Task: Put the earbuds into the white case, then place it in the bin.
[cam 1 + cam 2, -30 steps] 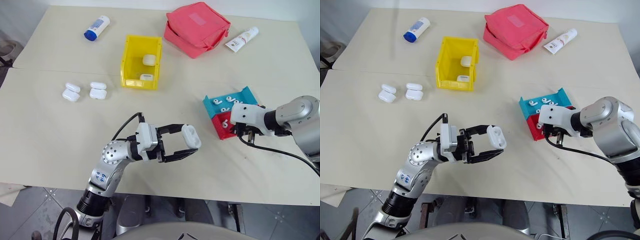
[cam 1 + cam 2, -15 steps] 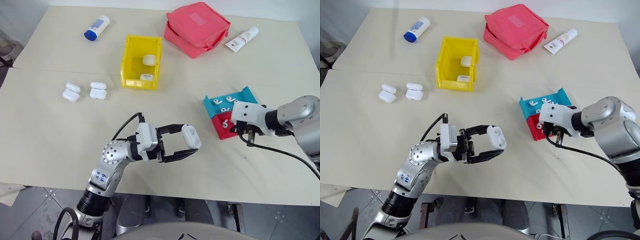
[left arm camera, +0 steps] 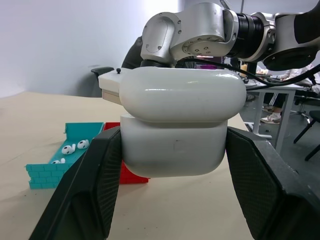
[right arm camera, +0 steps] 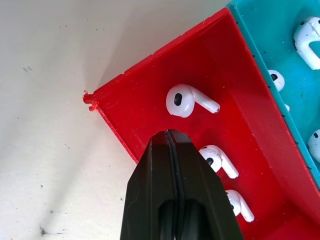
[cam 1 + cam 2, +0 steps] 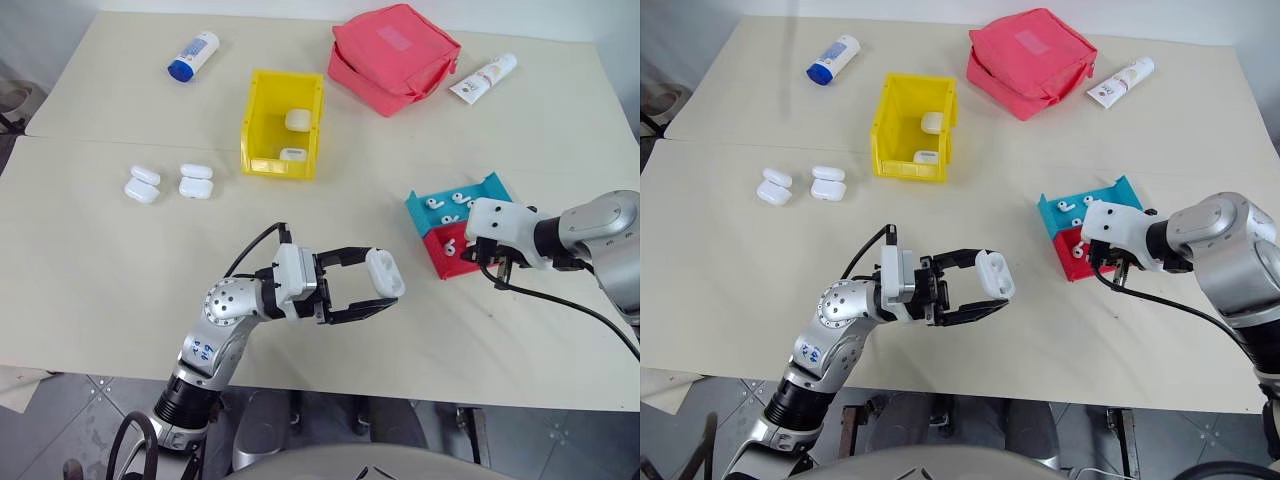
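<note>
The left gripper (image 5: 368, 289) is clamped on the white case (image 5: 384, 273), holding it above the bare tabletop (image 5: 120, 270) near the front edge, its lid open. The right gripper (image 4: 171, 150) hangs over the red tray (image 4: 145, 100) with its two black fingers pressed together, holding nothing; three earbuds (image 4: 187, 100) lie in that tray just beside the fingertips. The teal tray (image 5: 425, 200) touches the red one and holds more earbuds. The yellow bin (image 5: 259, 125) stands well apart toward the far side, with two white cases already inside. Two more cases (image 5: 196, 181) lie left of it. A red zip pouch (image 5: 393, 55), a white tube (image 5: 484, 78) and a blue-capped bottle (image 5: 193, 54) sit along the far edge.
</note>
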Available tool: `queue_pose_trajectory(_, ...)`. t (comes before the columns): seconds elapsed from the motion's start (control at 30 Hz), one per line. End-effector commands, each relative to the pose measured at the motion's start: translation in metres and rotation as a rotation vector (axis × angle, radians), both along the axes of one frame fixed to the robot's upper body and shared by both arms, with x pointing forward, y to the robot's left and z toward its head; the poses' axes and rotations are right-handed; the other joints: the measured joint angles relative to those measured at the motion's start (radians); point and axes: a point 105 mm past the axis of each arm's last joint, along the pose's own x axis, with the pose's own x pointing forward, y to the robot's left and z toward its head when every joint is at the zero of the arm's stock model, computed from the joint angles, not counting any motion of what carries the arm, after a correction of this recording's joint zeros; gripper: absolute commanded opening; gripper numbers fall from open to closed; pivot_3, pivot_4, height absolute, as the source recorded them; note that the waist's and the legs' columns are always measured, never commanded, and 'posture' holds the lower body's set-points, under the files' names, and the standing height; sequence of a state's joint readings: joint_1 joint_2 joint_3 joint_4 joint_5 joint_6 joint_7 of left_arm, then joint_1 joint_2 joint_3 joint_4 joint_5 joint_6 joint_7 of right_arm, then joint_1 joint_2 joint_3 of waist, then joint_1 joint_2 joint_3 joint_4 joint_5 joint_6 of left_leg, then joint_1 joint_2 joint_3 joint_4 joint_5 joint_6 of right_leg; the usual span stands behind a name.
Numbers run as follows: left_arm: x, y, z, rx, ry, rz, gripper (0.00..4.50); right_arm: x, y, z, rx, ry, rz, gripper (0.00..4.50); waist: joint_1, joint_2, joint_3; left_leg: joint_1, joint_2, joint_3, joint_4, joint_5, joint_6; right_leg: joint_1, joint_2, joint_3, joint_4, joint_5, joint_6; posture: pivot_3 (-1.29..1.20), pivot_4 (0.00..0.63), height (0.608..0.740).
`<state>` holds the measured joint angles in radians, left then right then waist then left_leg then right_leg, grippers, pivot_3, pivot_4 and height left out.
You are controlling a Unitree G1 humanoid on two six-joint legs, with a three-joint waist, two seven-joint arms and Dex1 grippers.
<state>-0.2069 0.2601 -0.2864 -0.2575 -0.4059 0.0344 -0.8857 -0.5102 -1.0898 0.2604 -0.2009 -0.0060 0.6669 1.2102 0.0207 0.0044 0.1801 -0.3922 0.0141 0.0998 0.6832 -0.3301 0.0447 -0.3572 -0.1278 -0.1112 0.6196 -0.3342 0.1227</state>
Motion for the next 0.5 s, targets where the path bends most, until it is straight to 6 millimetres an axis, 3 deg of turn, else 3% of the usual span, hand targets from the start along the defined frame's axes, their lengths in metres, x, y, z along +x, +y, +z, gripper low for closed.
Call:
queue_pose_trajectory(0.03, 0.0, 0.0002, 0.0047, -0.013, -0.015, -0.008, 2.78, 0.0023, -0.0001, 0.0141, 0.003, -0.062, 0.013, 0.01, 0.0, 0.0, 0.0, 0.0, 0.0, 0.0, 0.0, 0.0, 0.0, 0.0, 0.0, 0.0, 0.0, 0.0, 0.0, 0.0, 0.15, 0.74)
queue_pose_trajectory(0.5, 0.0012, 0.0034, 0.0049, 0.009, -0.015, -0.03, 2.78, -0.0003, -0.0077, 0.0219, 0.01, -0.099, -0.008, 0.01, 0.002, 0.0, 0.0, 0.0, 0.0, 0.0, 0.0, 0.0, 0.0, 0.0, 0.0, 0.0, 0.0, 0.0, 0.0, 0.0, 0.15, 0.74)
